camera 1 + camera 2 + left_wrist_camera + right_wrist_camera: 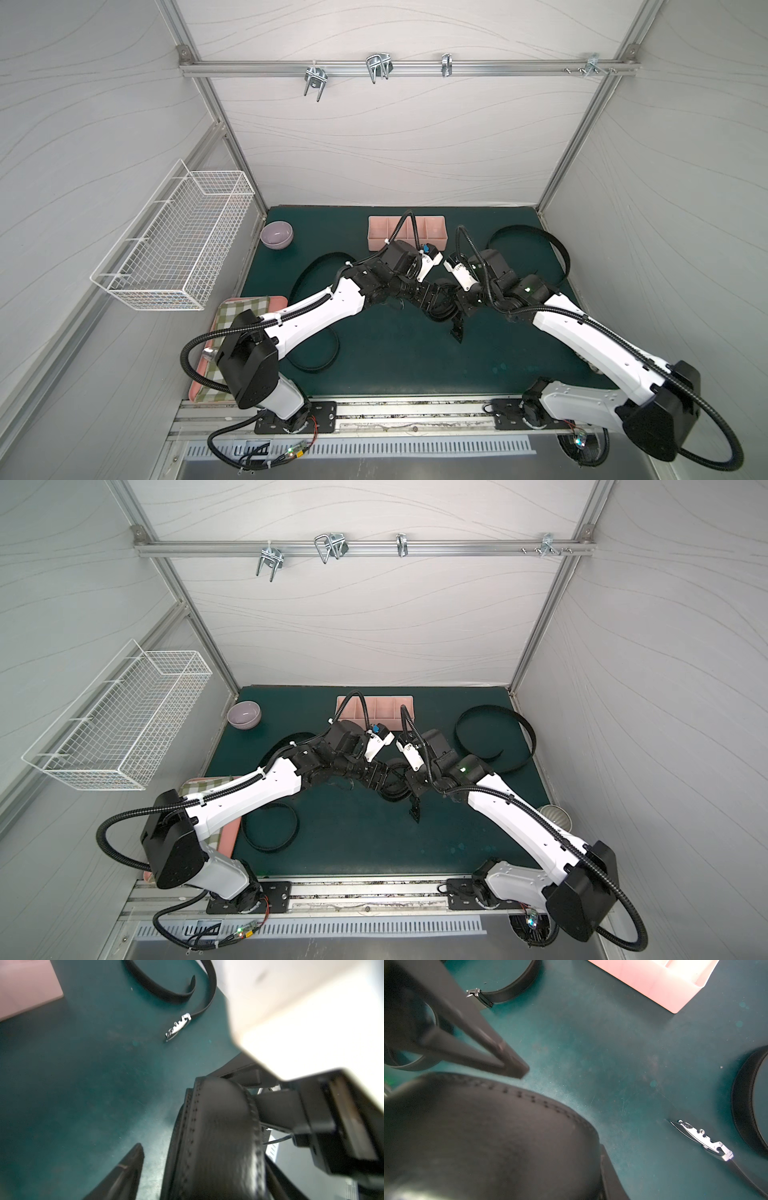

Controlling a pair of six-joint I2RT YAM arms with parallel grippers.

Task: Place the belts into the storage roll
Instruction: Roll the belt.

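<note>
Now I am, by my judgement, at the coiling step with the first of the belts. The coiled belt (pixel 488 1136) sits between my two end effectors at the middle of the bench (pixel 395 365) in both top views, a tight black roll with stitched edges.

My right end effector (pixel 268 1105) looks clamped on the roll, one finger pressed to its side in the left wrist view. My left end effector (pixel 203 1147) stands with its jaws apart around the roll. One of its fingers (pixel 128 1167) shows at the lower left of that frame, with a strip of green bench between it and the leather, so it grips nothing yet. The opposite finger is hidden behind the roll.

The storage roll (pixel 380 232) lies at the upper centre of the bench, just above my wrists in the frame. The compartments I can see into hold no belt. The upper-right belt (pixel 536 237) loops loose near the right wall, and the lower-left belt (pixel 311 361) curves partly under my left arm.

Next, I think, my left jaws must close squarely across the roll so it cannot spring open. Only then should the right let go. After that the roll needs carrying up the frame and lowering upright into one compartment, clear of the dividers.
</note>
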